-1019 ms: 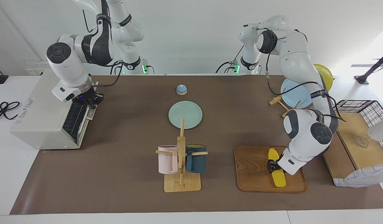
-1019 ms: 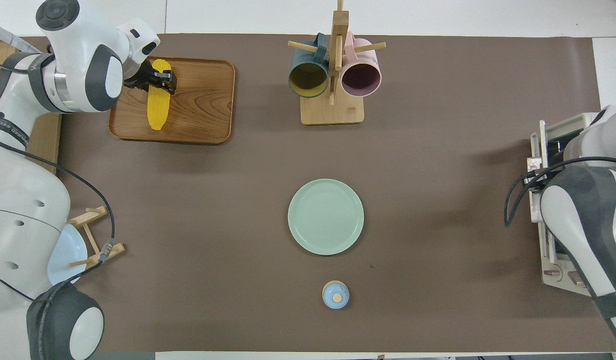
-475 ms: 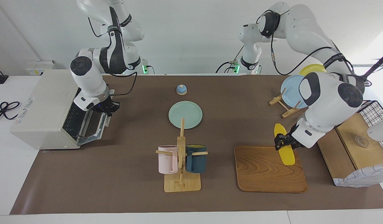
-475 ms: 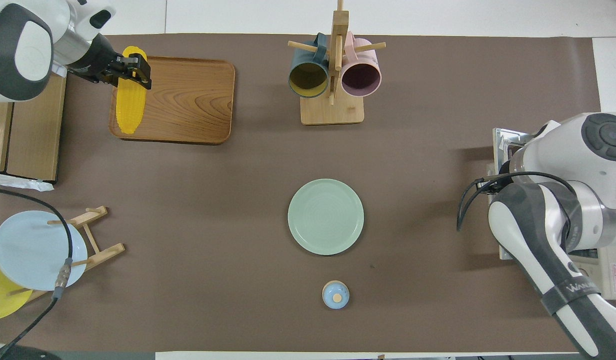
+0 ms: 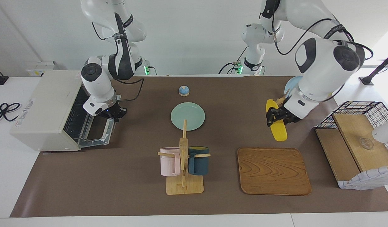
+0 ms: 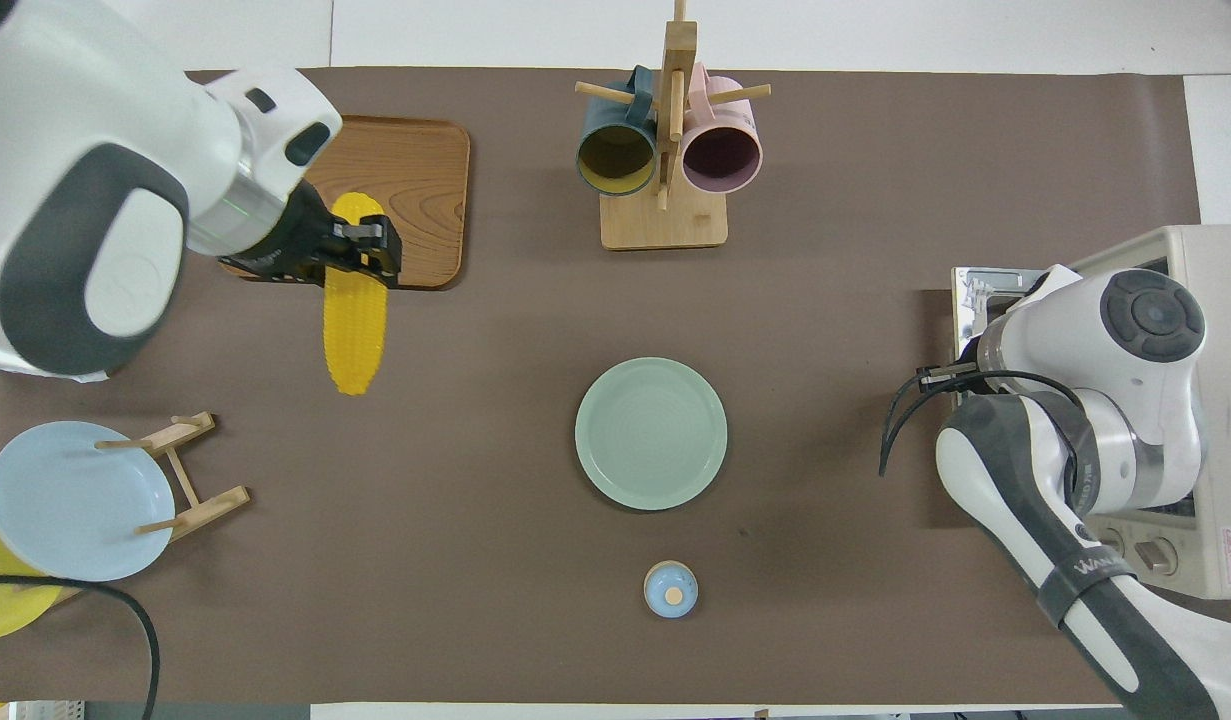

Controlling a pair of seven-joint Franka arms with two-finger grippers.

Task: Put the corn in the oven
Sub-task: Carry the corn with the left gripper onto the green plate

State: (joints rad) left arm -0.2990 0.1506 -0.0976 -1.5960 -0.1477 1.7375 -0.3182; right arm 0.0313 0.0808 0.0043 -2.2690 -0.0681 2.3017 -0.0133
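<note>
The corn is a yellow cob held in the air by my left gripper, which is shut around its upper part. It hangs over the bare table between the wooden tray and the plate stand. In the overhead view the corn points toward the robots under the left gripper. The cream-white oven stands at the right arm's end, its glass door dropped open. My right gripper is at the door's handle edge, shut on the handle. The oven shows partly under the right arm.
A mug rack with a pink and a dark blue mug stands mid-table. A green plate and a small blue bell lie nearer the robots. A blue plate on a wooden stand and a wire basket are at the left arm's end.
The left gripper lifted the corn off the wooden tray and carried it toward the robots and the table's middle. The right gripper pulled the oven door down from partly open to wider open.
</note>
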